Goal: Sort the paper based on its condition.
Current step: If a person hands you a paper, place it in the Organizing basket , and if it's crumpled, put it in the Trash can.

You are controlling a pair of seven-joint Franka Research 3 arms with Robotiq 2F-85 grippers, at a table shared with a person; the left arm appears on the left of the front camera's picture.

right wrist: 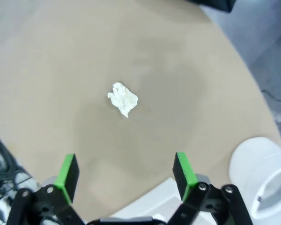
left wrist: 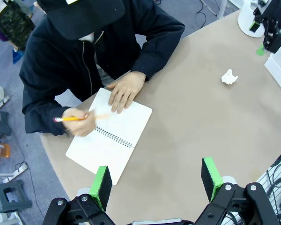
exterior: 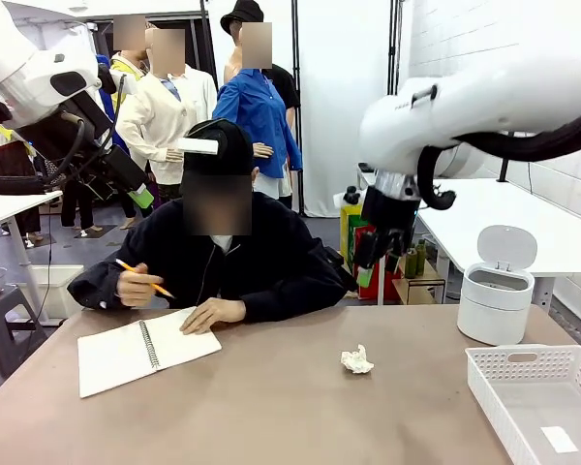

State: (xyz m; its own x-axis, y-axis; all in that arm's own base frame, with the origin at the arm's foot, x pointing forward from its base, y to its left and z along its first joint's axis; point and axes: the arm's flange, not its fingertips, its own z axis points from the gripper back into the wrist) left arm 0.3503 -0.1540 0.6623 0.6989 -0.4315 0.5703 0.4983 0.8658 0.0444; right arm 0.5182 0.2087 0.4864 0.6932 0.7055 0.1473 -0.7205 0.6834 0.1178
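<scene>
table (exterior: pixel 271 407) | left: notebook (exterior: pixel 145 354) (open) | middle: paper wad (exterior: pixel 357 360) | right: basket (exterior: pixel 486 392), lidded bin (exterior: pixel 497 291)

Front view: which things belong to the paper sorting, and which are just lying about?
Job: crumpled paper wad; white basket and lidded bin, likely the sorting spots.
Lying about: notebook, pencil, label in the basket.

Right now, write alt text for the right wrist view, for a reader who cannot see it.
A crumpled white paper wad lies on the tan table, seen from above. The right end effector hangs open above the table, its green pads wide apart, the wad ahead of them. A white bin sits at the lower right.
</scene>
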